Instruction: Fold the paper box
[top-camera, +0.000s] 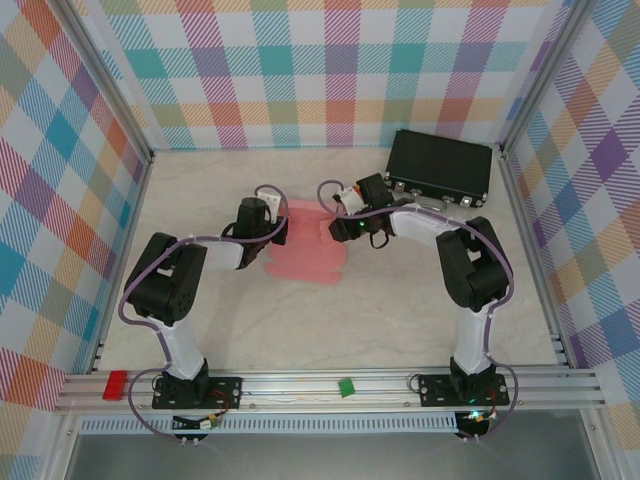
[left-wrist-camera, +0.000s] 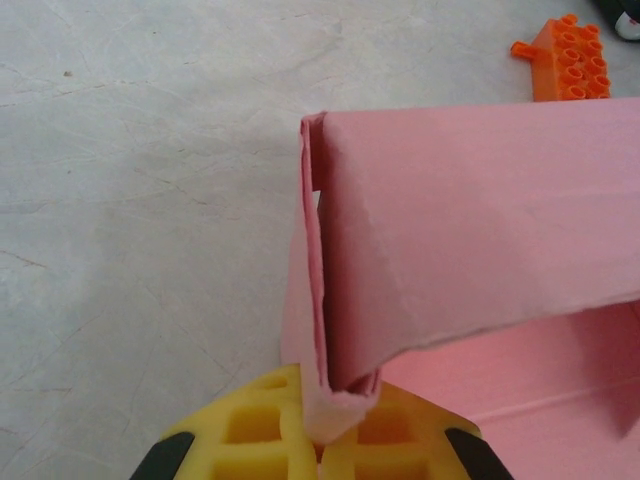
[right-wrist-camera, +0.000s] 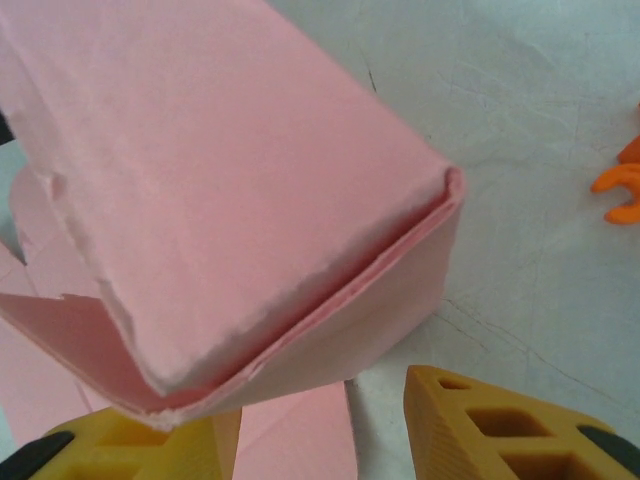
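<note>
Item: paper box (top-camera: 305, 255), light-pink thin card, partly raised, lying on the table (top-camera: 400, 320) between the two grippers. Left gripper (left-wrist-camera: 322, 445): yellow fingers (left-wrist-camera: 255, 425) pressed together on the bottom of a doubled wall edge that stands straight up from the fingertips, with a long panel running off to their right. Right gripper (right-wrist-camera: 320, 440): fingers (right-wrist-camera: 500, 420) apart, nothing clamped; a folded corner of the box hangs just above and ahead of them, resting over one finger, with flat card below. Nearby: orange toy (left-wrist-camera: 565, 65), far ahead and right of the left fingers; black case (top-camera: 440, 165), beyond the right gripper. Risks, as judged: the left pinch covers only a small bite of thin card, so a pull or twist may tear or slip it; the raised panel is unsupported on the right side and may spring flat; closing the right fingers off the crease would dent the wall, not set the fold.
</note>
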